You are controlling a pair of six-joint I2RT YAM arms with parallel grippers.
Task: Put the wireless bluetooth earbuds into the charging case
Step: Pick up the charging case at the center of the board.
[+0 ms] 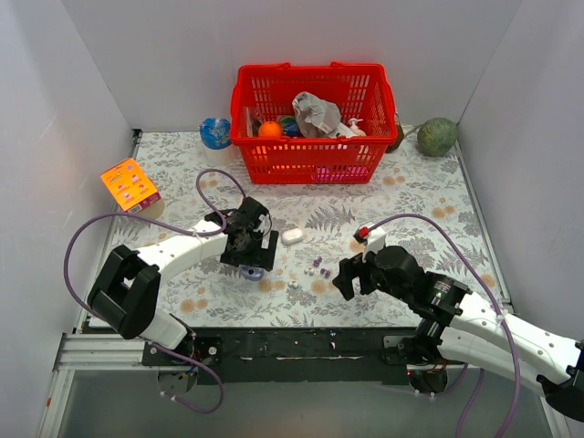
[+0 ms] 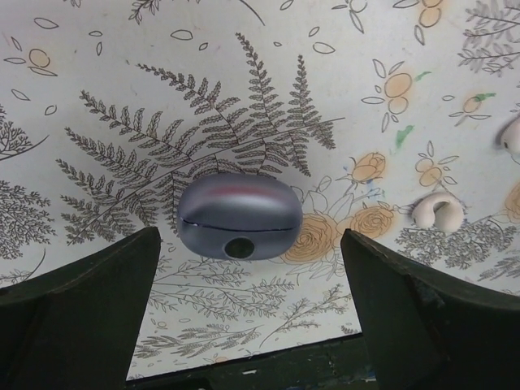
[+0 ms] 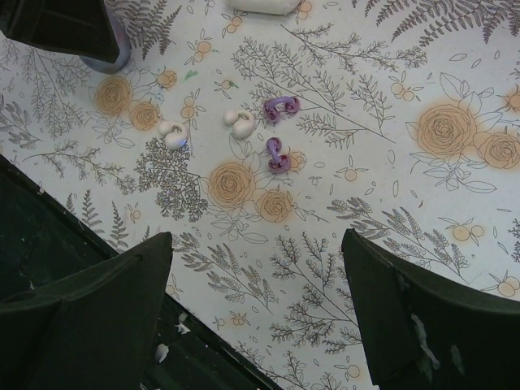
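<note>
Left pincer [image 2: 249, 244]: jaws wide open and empty, hanging right over the greyish-purple glossy oval charging case [image 2: 240, 215]. One finger sits off to each side, and neither touches it as far as I can tell.
Right pincer [image 3: 256, 240]: also spread wide, holding nothing, hovering over the surface near the buds.
Case: shut, with a seam running round it. It lies on the fern-and-flower printed surface [image 1: 429, 196] towards the near edge.
Buds: two tiny purple wireless bluetooth earbuds [image 3: 280, 108] [image 3: 278, 156] and two whitish earbuds [image 3: 173, 132] [image 3: 240, 122], loose between the two arms, just beside the case.
White shell: a glossy white oval pebble-like shell [image 1: 292, 235] lies just beyond the buds. Might be a second case, can't tell.
Step in hand: my guess is grabbing the case so it can be opened. No bud is in yet.
Doing it well: centre the jaws on the case, drop straight down and close gently. It's rounded and slick, so an off-centre pinch will probably squirt it away. Leave the seam reachable for the other arm.
</note>
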